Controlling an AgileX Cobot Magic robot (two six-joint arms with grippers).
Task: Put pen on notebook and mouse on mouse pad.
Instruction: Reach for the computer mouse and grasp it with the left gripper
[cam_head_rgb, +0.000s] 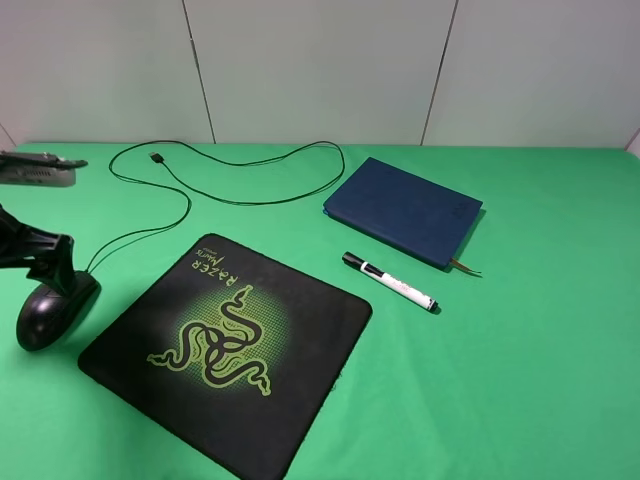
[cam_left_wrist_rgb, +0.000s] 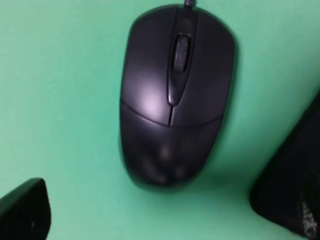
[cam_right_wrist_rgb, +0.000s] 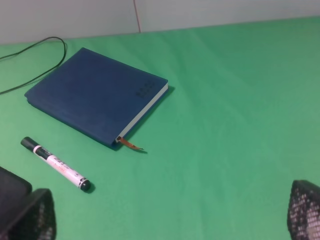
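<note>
The black mouse (cam_head_rgb: 42, 317) lies on the green table left of the mouse pad (cam_head_rgb: 230, 345), off the pad. My left gripper (cam_head_rgb: 58, 278) hangs above the table by the mouse's near end, open; in the left wrist view the mouse (cam_left_wrist_rgb: 175, 95) fills the frame with the fingertips (cam_left_wrist_rgb: 25, 212) apart on either side, nothing between them. The pen (cam_head_rgb: 390, 282) lies on the table just in front of the navy notebook (cam_head_rgb: 405, 212), apart from it. The right gripper (cam_right_wrist_rgb: 167, 220) is open and empty, short of the pen (cam_right_wrist_rgb: 55, 163) and notebook (cam_right_wrist_rgb: 95, 97); it is out of the exterior view.
The mouse's thin cable (cam_head_rgb: 240, 170) loops across the back of the table, ending in a USB plug (cam_head_rgb: 157, 157). A grey device (cam_head_rgb: 35, 170) sits at the left edge. A white panelled wall stands behind the green cloth (cam_head_rgb: 540, 350).
</note>
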